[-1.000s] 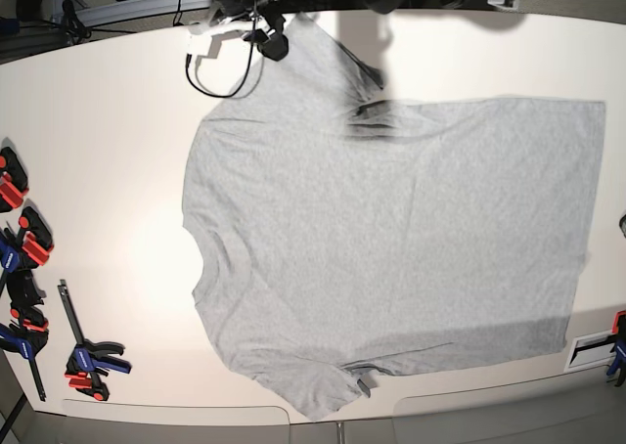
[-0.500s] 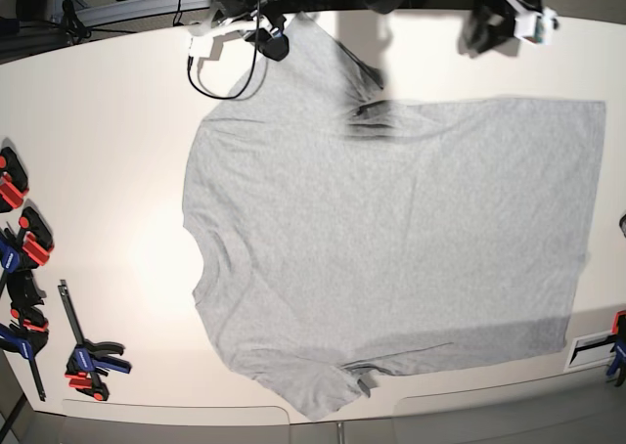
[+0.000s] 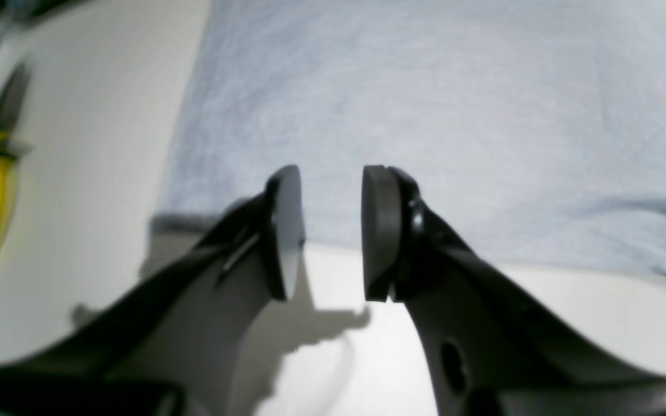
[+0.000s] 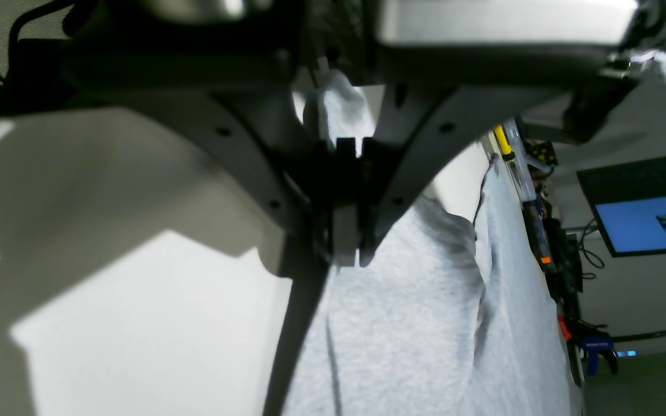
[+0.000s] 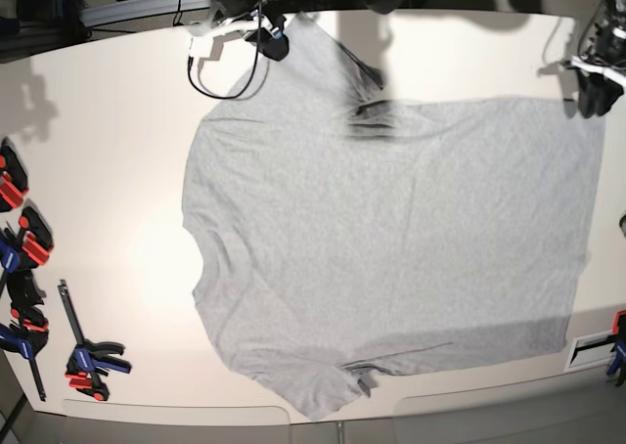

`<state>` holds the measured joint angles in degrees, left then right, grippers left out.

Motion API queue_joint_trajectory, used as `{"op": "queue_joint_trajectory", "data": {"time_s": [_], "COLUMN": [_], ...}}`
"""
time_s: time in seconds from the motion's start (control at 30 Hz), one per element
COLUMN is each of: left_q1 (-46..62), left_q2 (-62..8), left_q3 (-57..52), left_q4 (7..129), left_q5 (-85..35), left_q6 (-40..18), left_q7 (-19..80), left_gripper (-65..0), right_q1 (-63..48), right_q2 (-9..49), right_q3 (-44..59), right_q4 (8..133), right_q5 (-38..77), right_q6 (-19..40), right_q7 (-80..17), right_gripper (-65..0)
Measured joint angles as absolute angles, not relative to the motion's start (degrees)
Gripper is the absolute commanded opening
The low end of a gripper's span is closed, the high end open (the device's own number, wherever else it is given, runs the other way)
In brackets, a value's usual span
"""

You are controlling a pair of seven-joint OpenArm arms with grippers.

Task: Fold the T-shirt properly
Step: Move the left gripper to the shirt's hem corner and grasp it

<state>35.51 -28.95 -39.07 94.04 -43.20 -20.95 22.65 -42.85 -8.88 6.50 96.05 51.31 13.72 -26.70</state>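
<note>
My left gripper (image 3: 331, 231): jaws apart, empty, over T-shirt (image 5: 391, 248) hem corner.
My right gripper (image 4: 349, 202): pinching the sleeve.
Nearby: clamps (image 5: 24, 278), cable (image 5: 220, 67).

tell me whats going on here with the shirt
A two-armed robot is starting to fold a grey T-shirt, which lies spread flat on the white table, not yet folded. The left gripper is open, its fingers poised over the shirt's edge near a hem corner. The right gripper is shut on the T-shirt, pinching fabric at the sleeve end. Clamps lie at the table's side.
</note>
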Motion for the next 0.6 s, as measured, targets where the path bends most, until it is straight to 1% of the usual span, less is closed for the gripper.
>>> {"op": "queue_joint_trajectory", "data": {"time_s": [0.17,0.33,0.43,0.6], "left_q1": [27.94,20.29,15.66,10.79], "left_q2": [-33.45,-38.30,-40.45,-42.44], "left_q3": [-42.24,-43.24,-43.22,-43.46], "left_q4": [73.82,57.67,49.47,39.79], "left_q5": [-53.87,-62.85,-66.02,-69.54], "left_q6": [-20.36,-25.74,-27.31,-30.26], "left_q7": [28.05,32.36,34.02,36.88], "left_gripper": [-48.4,-48.4,-48.4,-48.4], "right_q1": [-42.83,-42.83,-42.85,-42.85], "right_q2": [-8.86,-8.86,-8.86,-8.86], "right_q3": [6.50,6.50,6.50,6.50], "right_q4": [96.05,96.05,96.05,96.05], "right_q5": [51.29,51.13,51.13,51.13], "right_q6": [13.72,13.74,13.74,13.74], "right_q7": [-26.72,-26.70,-26.72,-26.72], "right_gripper": [-65.0,-65.0,-65.0,-65.0]}}
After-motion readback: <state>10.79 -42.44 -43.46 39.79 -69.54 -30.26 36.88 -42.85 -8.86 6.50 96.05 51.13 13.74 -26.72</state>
